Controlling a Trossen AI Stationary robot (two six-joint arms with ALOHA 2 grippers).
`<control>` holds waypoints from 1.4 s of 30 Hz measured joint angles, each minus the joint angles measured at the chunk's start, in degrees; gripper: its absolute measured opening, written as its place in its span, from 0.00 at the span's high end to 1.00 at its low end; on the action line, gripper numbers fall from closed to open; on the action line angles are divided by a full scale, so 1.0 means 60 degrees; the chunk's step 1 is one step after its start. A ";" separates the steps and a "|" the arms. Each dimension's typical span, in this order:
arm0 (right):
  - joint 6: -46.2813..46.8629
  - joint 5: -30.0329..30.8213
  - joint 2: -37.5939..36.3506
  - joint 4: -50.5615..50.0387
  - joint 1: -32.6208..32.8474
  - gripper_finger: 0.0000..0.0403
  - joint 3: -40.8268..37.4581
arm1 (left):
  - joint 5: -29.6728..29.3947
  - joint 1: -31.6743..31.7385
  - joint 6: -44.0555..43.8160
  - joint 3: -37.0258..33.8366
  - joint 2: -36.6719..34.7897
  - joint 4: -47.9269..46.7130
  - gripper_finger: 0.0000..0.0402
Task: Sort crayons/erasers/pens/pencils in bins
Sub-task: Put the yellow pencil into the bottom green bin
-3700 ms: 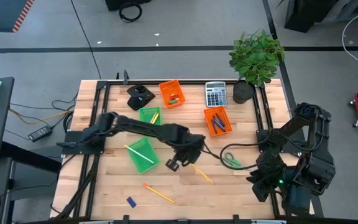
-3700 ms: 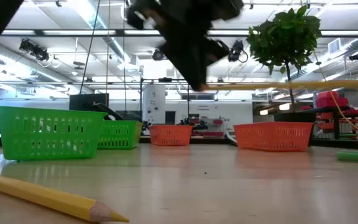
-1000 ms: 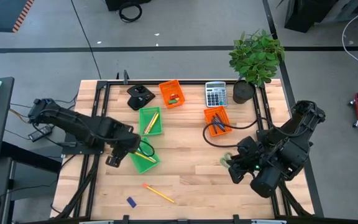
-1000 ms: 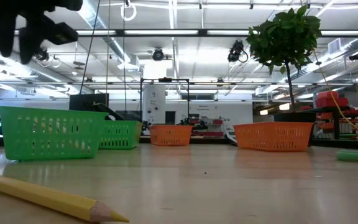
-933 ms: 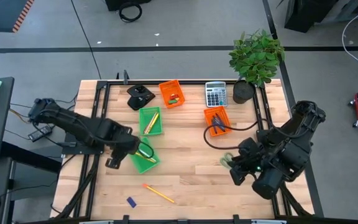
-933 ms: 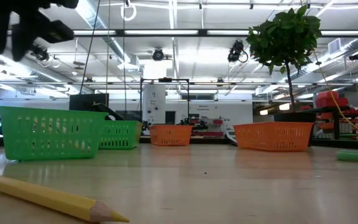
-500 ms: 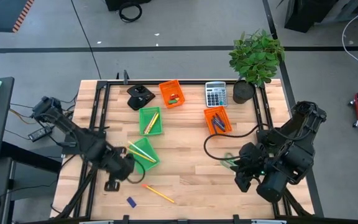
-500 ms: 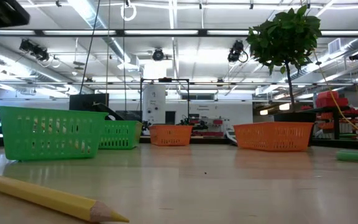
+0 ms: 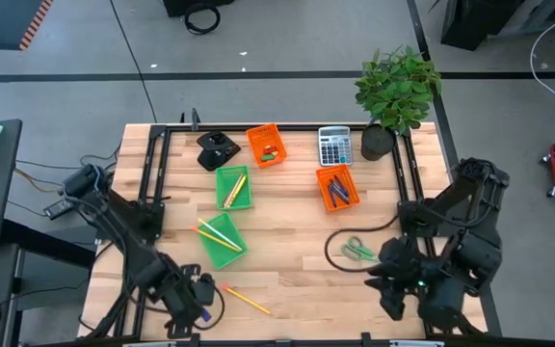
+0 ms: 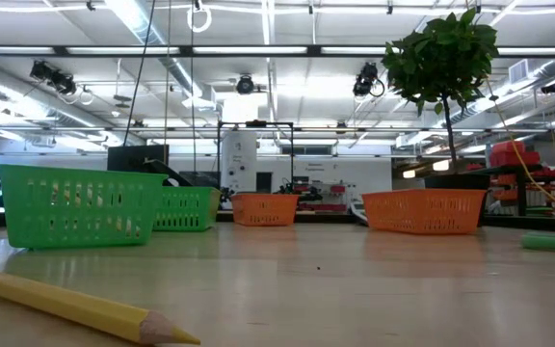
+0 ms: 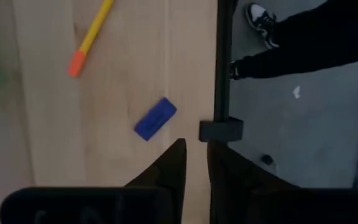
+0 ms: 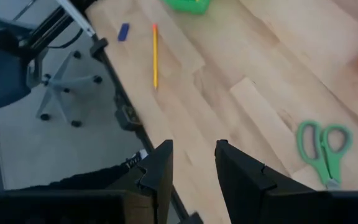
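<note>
- The blue eraser (image 11: 155,118) is showing clearly in both wrist views; from above, the left gripper (image 9: 193,306) is covering it at the table's near-left edge.
- That gripper's fingers are standing slightly apart, gripping nothing.
- The right gripper (image 12: 193,163) is hanging over the near-right edge, parted and empty.
- Four bins are sitting here: two green (image 9: 222,241), two orange (image 9: 337,188).
- One loose pencil (image 9: 246,299) is lying near the eraser.
- The bins' contents are hard to count.

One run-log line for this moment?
left gripper: near small blue block eraser, holding nothing | right gripper: open, waiting | yellow pencil: unsorted
</note>
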 joint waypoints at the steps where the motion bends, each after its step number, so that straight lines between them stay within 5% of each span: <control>1: 0.0001 0.0133 0.0000 0.0000 0.0107 0.69 0.0000 | 0.0001 0.0004 0.0112 0.0216 0.0099 -0.0166 0.83; 11: 0.0157 0.1268 0.0000 -0.0007 0.0423 0.69 0.0000 | -0.0010 0.0313 0.0700 0.1597 0.0593 -0.1357 0.87; 26: 0.0365 0.1996 0.0000 -0.0169 -0.0040 0.69 0.0000 | 0.0317 0.1106 0.4488 0.1667 0.0593 -0.2401 0.90; 34: 0.0358 0.1906 0.0000 0.0056 -0.0183 0.69 0.0000 | -0.0278 0.1858 0.4886 0.1667 0.0593 -0.2401 0.80; 42: 0.0262 0.1883 0.0000 0.0055 -0.0175 0.69 0.0000 | -0.0636 0.1514 0.4765 0.1663 0.0595 -0.2205 0.67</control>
